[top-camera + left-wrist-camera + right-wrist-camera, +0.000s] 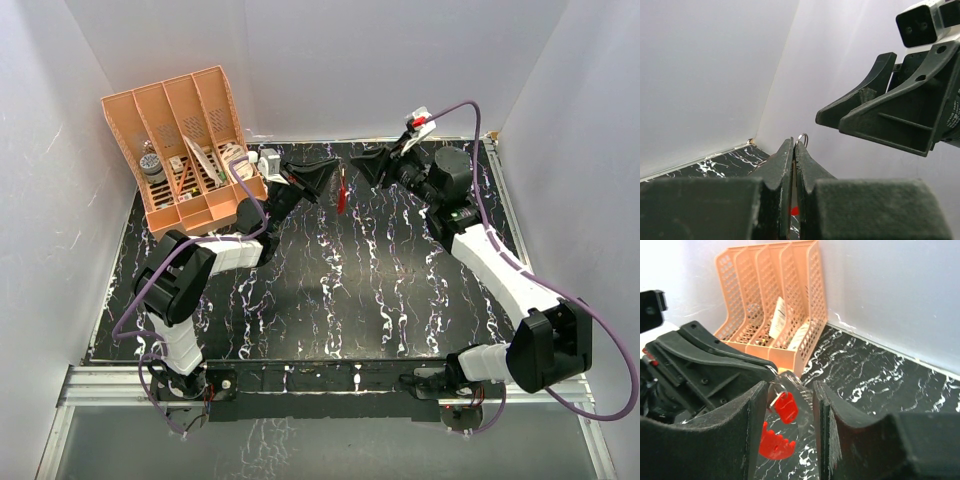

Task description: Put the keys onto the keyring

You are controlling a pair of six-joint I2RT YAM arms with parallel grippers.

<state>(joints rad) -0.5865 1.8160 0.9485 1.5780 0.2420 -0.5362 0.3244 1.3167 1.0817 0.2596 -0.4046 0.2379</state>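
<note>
A thin metal keyring (803,137) sticks out of the tips of my left gripper (793,142), which is shut on it. From the ring hang a small red key (786,407), a toothed red piece (774,445) and a clear plate (805,400). In the top view they show as one red strip (342,190) hanging between both grippers at the back of the table. My right gripper (790,386) is open, its fingertips just short of the hanging pieces, facing the left gripper (328,176) closely.
An orange slotted file rack (185,150) with papers and small items stands at the back left, close behind the left arm. White walls enclose the black marbled table (350,290) on three sides. The right arm's cable (480,120) loops above its wrist.
</note>
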